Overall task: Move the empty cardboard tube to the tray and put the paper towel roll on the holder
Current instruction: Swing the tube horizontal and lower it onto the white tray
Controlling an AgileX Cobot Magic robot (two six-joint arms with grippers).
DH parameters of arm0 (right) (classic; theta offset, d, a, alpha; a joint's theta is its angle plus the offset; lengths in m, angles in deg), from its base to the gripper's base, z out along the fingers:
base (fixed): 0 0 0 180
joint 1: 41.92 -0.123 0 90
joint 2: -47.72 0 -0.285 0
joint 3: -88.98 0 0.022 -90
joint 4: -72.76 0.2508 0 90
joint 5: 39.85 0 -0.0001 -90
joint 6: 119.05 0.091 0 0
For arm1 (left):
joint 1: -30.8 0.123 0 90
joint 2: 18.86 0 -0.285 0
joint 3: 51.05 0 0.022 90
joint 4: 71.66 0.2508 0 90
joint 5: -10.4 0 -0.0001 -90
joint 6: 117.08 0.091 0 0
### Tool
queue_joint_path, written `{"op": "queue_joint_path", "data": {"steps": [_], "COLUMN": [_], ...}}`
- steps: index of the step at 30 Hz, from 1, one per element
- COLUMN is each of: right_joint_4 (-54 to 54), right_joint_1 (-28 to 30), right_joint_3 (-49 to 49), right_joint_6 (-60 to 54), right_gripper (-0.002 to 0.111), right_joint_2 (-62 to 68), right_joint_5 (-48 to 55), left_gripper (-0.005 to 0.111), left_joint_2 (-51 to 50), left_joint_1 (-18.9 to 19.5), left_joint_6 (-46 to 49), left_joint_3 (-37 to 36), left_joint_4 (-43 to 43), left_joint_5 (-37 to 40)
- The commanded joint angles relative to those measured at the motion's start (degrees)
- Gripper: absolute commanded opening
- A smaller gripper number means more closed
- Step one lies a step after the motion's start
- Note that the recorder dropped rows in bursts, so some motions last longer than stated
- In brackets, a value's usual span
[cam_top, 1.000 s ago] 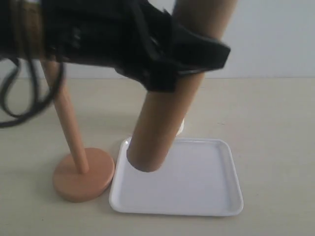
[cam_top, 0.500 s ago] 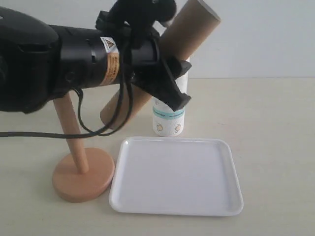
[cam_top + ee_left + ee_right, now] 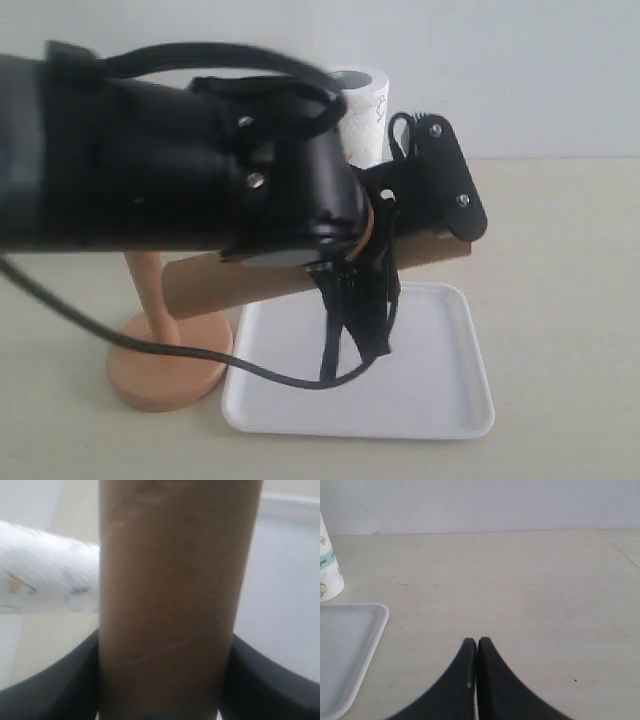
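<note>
My left gripper point(image 3: 405, 250) is shut on the empty cardboard tube point(image 3: 240, 282). It holds the brown tube nearly level, well above the back of the white tray point(image 3: 440, 400). Up close, the tube point(image 3: 175, 595) fills the left wrist view between the black fingers point(image 3: 55, 690), with the tray point(image 3: 287, 580) beyond it. The paper towel roll point(image 3: 364, 110) stands upright behind the arm and appears again as the white roll point(image 3: 45, 585). The wooden holder point(image 3: 165, 370) stands left of the tray, its rod mostly hidden by the arm. My right gripper point(image 3: 477, 642) is shut on nothing over bare table.
The left arm's black body and cable point(image 3: 150, 350) cover much of the exterior view. In the right wrist view the tray's corner point(image 3: 350, 645) and the roll's foot point(image 3: 327, 567) lie at one side, with pale tabletop point(image 3: 520, 580) beyond and a white wall behind.
The tube has swung from steeply tilted to nearly level and now is held well above the back of the tray. The left arm has turned and moved down.
</note>
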Motion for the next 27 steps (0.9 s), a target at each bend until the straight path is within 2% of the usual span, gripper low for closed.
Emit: {"op": "queue_joint_path", "data": {"steps": [1,5,8,12,14,22,27], "right_joint_4": [-0.3,-0.3,-0.3,-0.3,-0.3,-0.3,-0.3], "right_joint_1": [-0.1,-0.1,-0.1,-0.1,-0.1,-0.1,-0.1], "right_joint_3": [0.0,0.0,0.0,0.0,0.0,0.0,0.0], "right_joint_6": [0.0,0.0,0.0,0.0,0.0,0.0,0.0], "right_gripper": [0.000,0.000,0.000,0.000,0.000,0.000,0.000], "right_joint_2": [-0.2,-0.2,-0.2,-0.2,-0.2,-0.2,-0.2], "right_joint_5": [-0.7,-0.7,-0.7,-0.7,-0.7,-0.7,-0.7], "left_gripper": [0.004,0.004,0.004,0.004,0.004,0.004,0.004], "left_joint_2": [-6.0,-9.8,-12.4,-15.3,-16.0,-17.8,-17.9], "left_joint_1": [-0.2,-0.2,0.1,2.2,3.6,9.7,9.9], "left_joint_6": [12.9,19.1,25.2,32.2,34.2,34.4,37.2], "left_joint_3": [9.8,14.8,17.3,18.8,18.8,18.8,18.8], "left_joint_4": [-11.0,-13.0,-19.0,-30.6,-33.3,-36.5,-37.7], "left_joint_5": [12.0,11.1,11.5,10.9,10.1,9.6,7.7]}}
